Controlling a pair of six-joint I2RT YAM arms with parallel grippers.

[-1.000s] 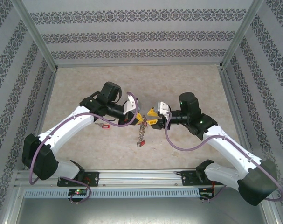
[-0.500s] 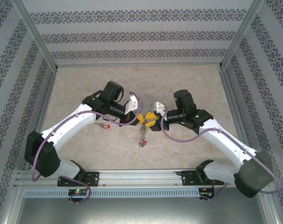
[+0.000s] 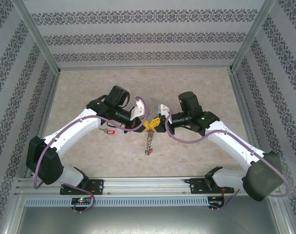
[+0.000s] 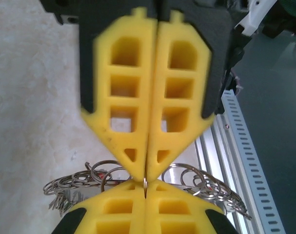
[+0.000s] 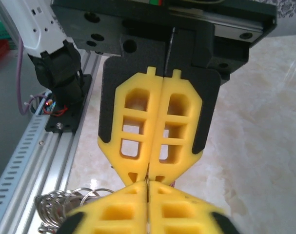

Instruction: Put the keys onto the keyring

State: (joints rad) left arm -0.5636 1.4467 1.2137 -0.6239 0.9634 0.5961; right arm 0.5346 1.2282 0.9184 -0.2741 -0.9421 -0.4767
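Observation:
My left gripper (image 3: 146, 125) and right gripper (image 3: 156, 123) meet tip to tip above the middle of the table. Both are shut on one thin loop of the keyring (image 3: 148, 141), which hangs below them as a chain of grey loops with a small red piece at its lower end. In the left wrist view my left gripper (image 4: 146, 189) pinches the wire and the right gripper (image 4: 147, 171) nips it from above; keyring loops (image 4: 212, 184) fan out on both sides. The right wrist view has my right gripper (image 5: 148, 189) under the left gripper (image 5: 148, 175). A key with a red tag (image 3: 108, 131) lies on the table.
Patterned walls enclose the beige table (image 3: 196, 83) on three sides. A metal rail (image 3: 148, 184) with both arm bases runs along the near edge. Open tabletop lies behind and to either side of the grippers.
The right gripper has moved left to the left gripper and gone from partly open to shut on the ring. The left arm held its place, still shut.

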